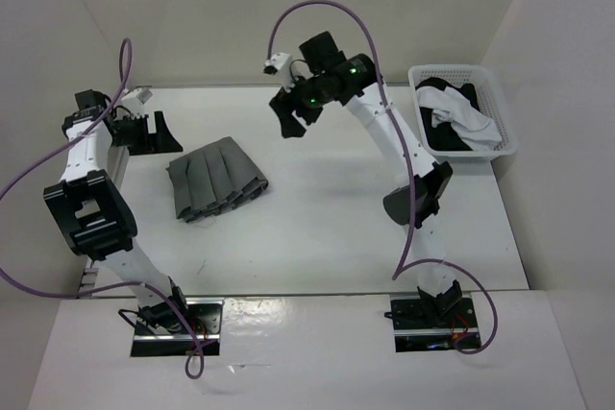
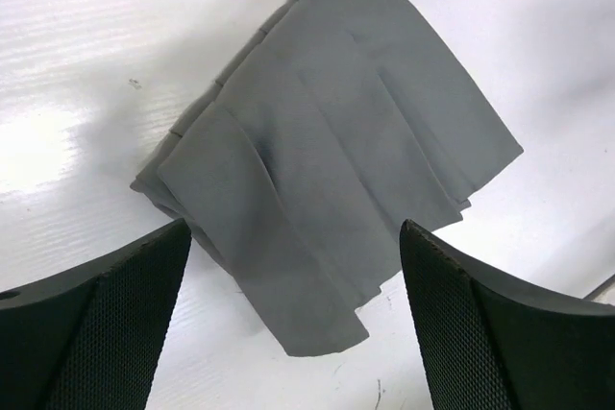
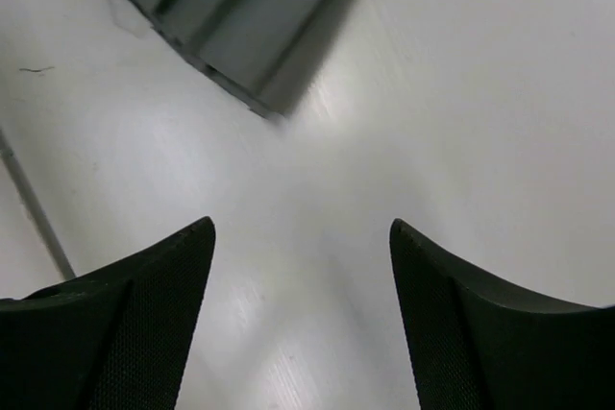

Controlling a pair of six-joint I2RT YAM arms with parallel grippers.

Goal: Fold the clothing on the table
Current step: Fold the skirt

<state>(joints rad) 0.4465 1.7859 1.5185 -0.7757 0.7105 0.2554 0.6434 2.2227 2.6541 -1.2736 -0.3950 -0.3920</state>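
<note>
The clothing [image 1: 216,180] is a grey pleated skirt lying folded into a compact bundle on the left half of the white table [image 1: 336,237]. My left gripper [image 1: 165,136] hovers just left of it, open and holding nothing. In the left wrist view the skirt [image 2: 336,160] lies flat beyond and between the wide-apart fingers [image 2: 106,324] of the gripper [image 2: 294,228]. My right gripper [image 1: 293,122] hangs above the table behind and to the right of the skirt, open and empty. The right wrist view catches only a corner of the skirt [image 3: 231,16] at top left, well clear of the gripper [image 3: 301,228].
A white lattice basket [image 1: 502,108] stands at the back right and holds a white-and-black garment [image 1: 452,117]. White walls close in the table at the back and both sides. A purple cable loops by each arm.
</note>
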